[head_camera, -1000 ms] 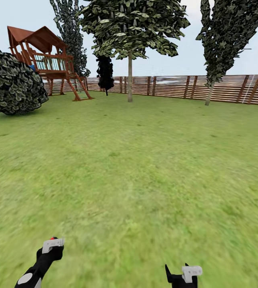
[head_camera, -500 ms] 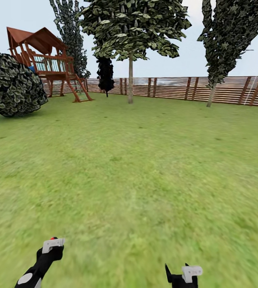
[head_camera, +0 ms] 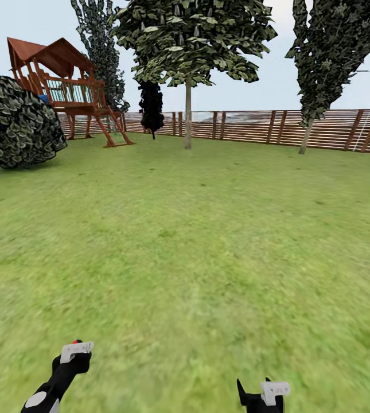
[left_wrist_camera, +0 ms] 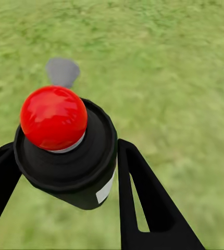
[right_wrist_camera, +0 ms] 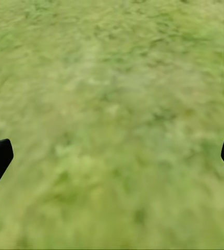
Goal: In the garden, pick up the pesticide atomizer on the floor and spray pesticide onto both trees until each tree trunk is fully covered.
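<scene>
My left gripper (left_wrist_camera: 60, 161) is shut on the pesticide atomizer (left_wrist_camera: 70, 172), a black can with a round red top (left_wrist_camera: 53, 117). In the head view that gripper (head_camera: 76, 353) sits low at the left, above grass. My right gripper (head_camera: 262, 394) is low at the right, and in its wrist view the right gripper (right_wrist_camera: 112, 156) is open over bare lawn. Far ahead stand two trees: one pale trunk (head_camera: 187, 117) near the middle, a leaning trunk (head_camera: 306, 136) to the right. No white specks are discernible on them at this distance.
A brown slat fence (head_camera: 253, 126) runs behind the trees. A wooden play tower (head_camera: 64, 86) and a big round bush (head_camera: 14, 123) stand at the left. A slim black-leaved tree (head_camera: 151, 106) rises by the fence. Open grass (head_camera: 196, 241) stretches to the trunks.
The whole view has crept forward and slightly leftward, so the trees and fence sit a touch farther right. Both grippers keep their places in the picture.
</scene>
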Available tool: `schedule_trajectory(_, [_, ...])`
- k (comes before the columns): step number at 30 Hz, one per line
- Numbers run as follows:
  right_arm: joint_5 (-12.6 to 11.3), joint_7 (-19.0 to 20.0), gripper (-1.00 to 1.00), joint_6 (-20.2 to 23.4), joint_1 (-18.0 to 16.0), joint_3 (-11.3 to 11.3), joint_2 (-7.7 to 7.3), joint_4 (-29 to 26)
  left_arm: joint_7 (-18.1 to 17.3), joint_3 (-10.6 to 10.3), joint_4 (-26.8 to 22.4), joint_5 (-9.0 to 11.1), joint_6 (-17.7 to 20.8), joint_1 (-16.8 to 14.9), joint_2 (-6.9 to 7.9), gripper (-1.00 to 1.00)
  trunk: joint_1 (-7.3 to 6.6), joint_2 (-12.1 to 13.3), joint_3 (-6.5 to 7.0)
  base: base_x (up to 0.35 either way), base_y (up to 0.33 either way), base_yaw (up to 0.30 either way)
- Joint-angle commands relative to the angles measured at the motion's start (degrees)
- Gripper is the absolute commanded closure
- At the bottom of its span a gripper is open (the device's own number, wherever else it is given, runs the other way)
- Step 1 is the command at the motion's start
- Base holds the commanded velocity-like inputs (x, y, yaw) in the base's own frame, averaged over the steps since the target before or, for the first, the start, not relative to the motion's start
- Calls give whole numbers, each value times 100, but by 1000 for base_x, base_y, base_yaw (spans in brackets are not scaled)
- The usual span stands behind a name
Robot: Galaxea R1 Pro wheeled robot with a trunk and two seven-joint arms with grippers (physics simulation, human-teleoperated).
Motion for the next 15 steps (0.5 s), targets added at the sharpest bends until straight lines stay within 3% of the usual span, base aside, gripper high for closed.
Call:
schedule_trajectory(1, [0, 1, -100, 0, 0, 1, 0, 0, 1, 1, -1, 2, 0, 0, -1, 100, 0, 0, 0, 336, 3, 0])
schedule_trajectory(15, [0, 1, -100, 0, 0, 0, 0, 0, 1, 1, -1, 2, 0, 0, -1, 100, 0, 0, 0, 337, 0, 0])
